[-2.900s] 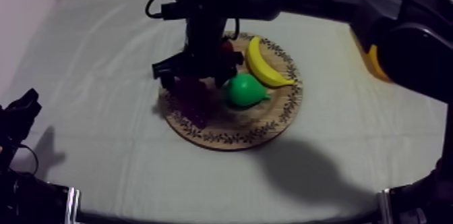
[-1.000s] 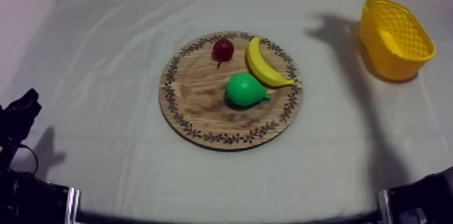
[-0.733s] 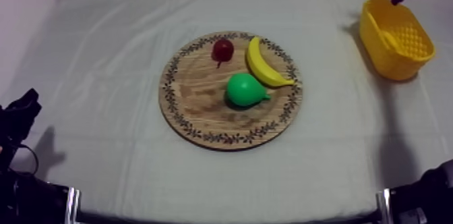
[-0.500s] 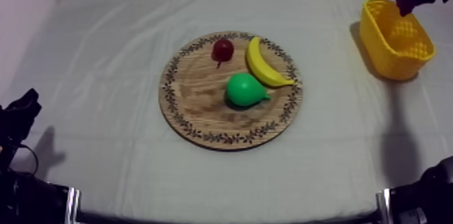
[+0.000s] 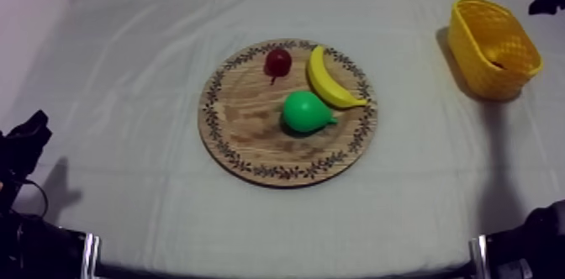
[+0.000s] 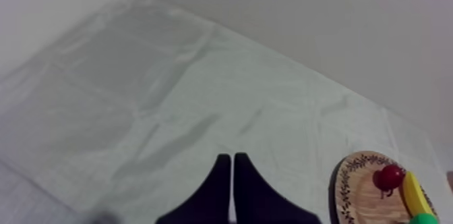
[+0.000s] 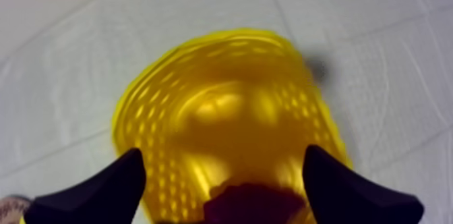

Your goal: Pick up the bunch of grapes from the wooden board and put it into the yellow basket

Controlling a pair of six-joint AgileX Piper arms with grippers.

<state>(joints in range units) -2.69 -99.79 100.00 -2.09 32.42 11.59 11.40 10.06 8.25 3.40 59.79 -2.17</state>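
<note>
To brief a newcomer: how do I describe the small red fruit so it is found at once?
Find the big round wooden board. At its far edge, beside the banana, lies the small red fruit: the only red piece, smaller than the pear.

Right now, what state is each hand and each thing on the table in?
left hand, shut, holding nothing.
right hand, open, above the yellow basket.
bunch of grapes, lying inside the yellow basket, free of the right hand.
yellow basket, upright, holding the grapes.
wooden board, flat, carrying the banana, pear and small red fruit.
</note>
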